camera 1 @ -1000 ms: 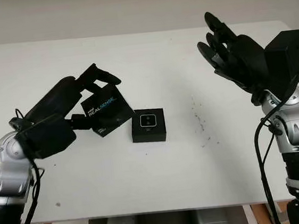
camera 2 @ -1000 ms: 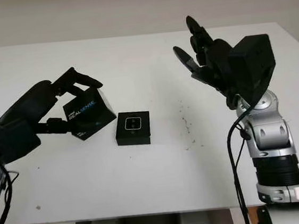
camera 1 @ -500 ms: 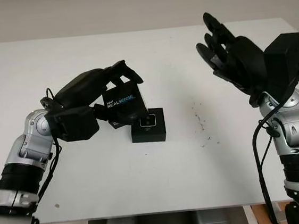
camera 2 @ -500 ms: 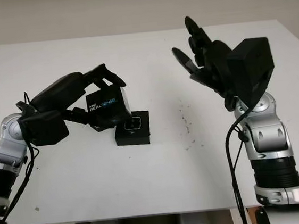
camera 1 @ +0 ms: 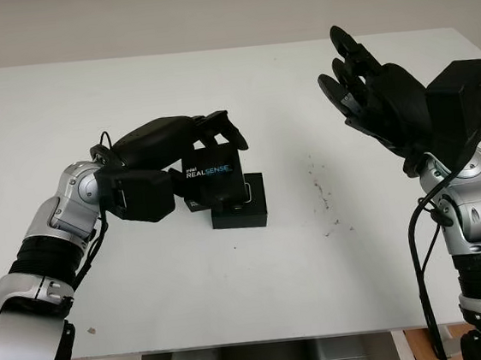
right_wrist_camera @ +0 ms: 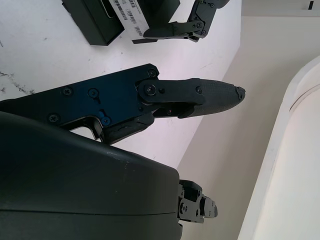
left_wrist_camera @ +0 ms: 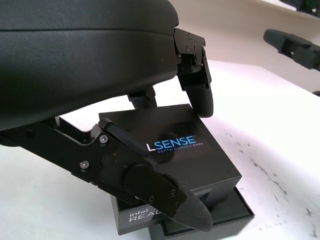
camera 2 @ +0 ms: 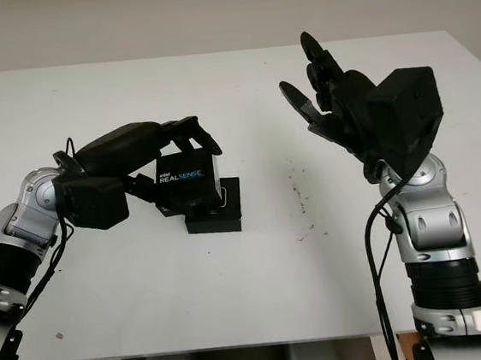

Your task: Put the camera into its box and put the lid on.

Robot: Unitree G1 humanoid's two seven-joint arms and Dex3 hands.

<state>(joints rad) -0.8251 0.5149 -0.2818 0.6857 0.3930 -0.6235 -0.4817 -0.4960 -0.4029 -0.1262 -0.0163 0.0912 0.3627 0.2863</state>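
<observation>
The left hand [camera 1: 186, 139] grips the lid [camera 1: 212, 175], fingers curled round it, over the left side of the box [camera 1: 246, 213] at table centre; the camera is inside. It should square the edges, then lower evenly. The right hand [camera 1: 367, 89] hangs open, far right.

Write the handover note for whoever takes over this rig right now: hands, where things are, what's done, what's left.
Left hand: shut on the lid, the black one printed REALSENSE, held tilted over the left part of the box.
Right hand: open, raised above the right side of the table, holding nothing.
Box: black, open, standing on the table near its middle. The lid covers most of its inside, but the camera is in it.
Done: lid picked up and brought to the box.
Left: square the lid over the box, press it down, let go.
</observation>
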